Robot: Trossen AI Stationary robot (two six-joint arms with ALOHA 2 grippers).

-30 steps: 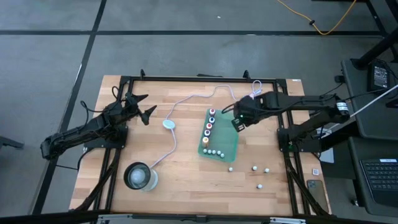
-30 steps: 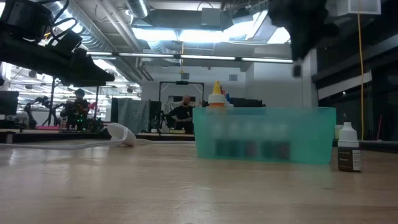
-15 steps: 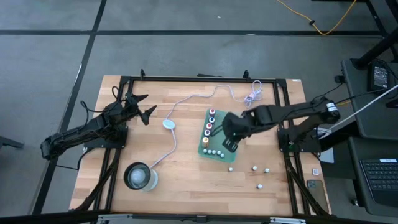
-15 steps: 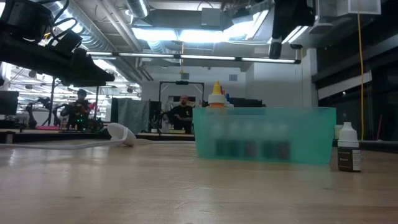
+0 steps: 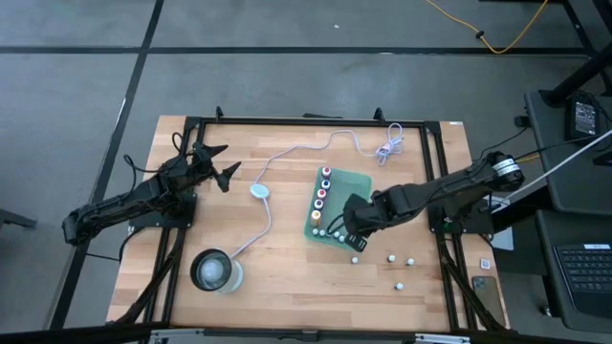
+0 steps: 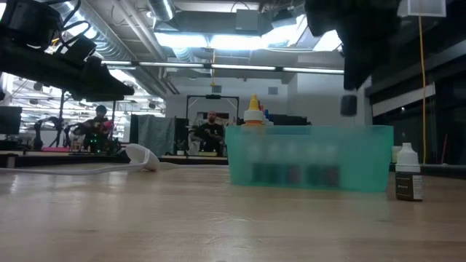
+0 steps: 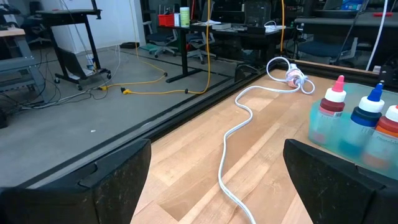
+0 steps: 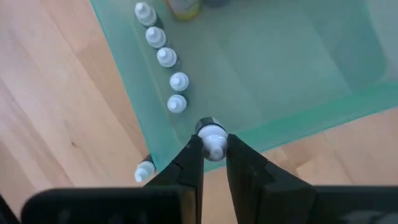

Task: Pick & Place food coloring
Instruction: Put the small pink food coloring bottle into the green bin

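White-capped bottle (image 8: 212, 135) pinched in right hand (image 8: 213, 155) over green bin (image 8: 298, 81), left hand (image 5: 218, 162) spread, no readable labels.

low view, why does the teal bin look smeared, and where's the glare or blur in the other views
Low view: the translucent teal plastic bin is frosted, so the bottles inside smear into dark blotches; bright ceiling lights glare above, and the right gripper is a blurred silhouette. Right wrist view: the white-capped bottle between its fingers is sharp, while the bin looks soft. High view: evenly lit, with little glare.
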